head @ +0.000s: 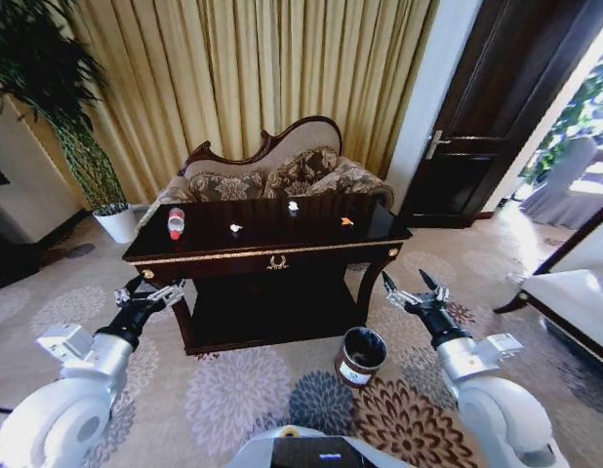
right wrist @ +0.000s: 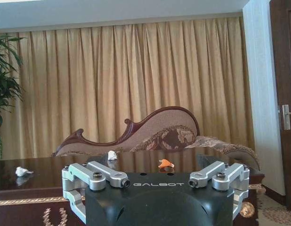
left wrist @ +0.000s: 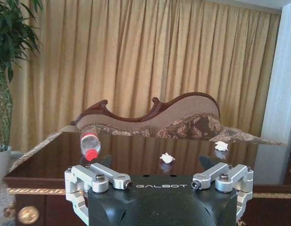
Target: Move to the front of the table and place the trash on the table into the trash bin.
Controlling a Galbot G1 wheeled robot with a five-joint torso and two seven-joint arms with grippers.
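The dark glossy table (head: 316, 237) stands ahead of me. On it lie a clear bottle with a red cap (head: 176, 222) at the left, two white scraps (head: 235, 228) (head: 293, 207) and an orange scrap (head: 347, 221). The brown trash bin (head: 361, 356) sits on the carpet before the table's right leg. My left gripper (head: 148, 291) hovers open in front of the table's left front corner. My right gripper (head: 411, 288) is open in front of the table's right end, higher than the table top. The left wrist view shows the bottle (left wrist: 90, 144) and a white scrap (left wrist: 167, 158); the right wrist view shows the orange scrap (right wrist: 165, 163).
A patterned sofa (head: 282, 175) stands right behind the table, before gold curtains. A plant in a white pot (head: 116, 222) is at the far left. A dark door (head: 477, 146) and white-covered furniture (head: 580, 292) are on the right. Flowered carpet lies between me and the table.
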